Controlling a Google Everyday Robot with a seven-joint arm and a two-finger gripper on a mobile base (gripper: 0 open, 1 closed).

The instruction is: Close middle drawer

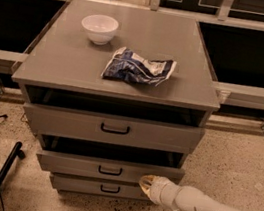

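Observation:
The middle drawer (81,163) is the second of three grey drawers in the cabinet, with a small black bar handle (110,170). It stands slightly open, a dark gap above its front panel. My gripper (146,184) reaches in from the lower right on a white arm and its yellowish tip rests against the right part of the drawer's front panel. The top drawer (112,128) above also sticks out a little. The bottom drawer (99,187) sits just below.
On the cabinet top (68,61) lie a white bowl (99,28) and a crumpled blue and white bag (138,67). A black pole (0,175) leans at the lower left with cables on the speckled floor (234,161). Rails and dark windows run behind.

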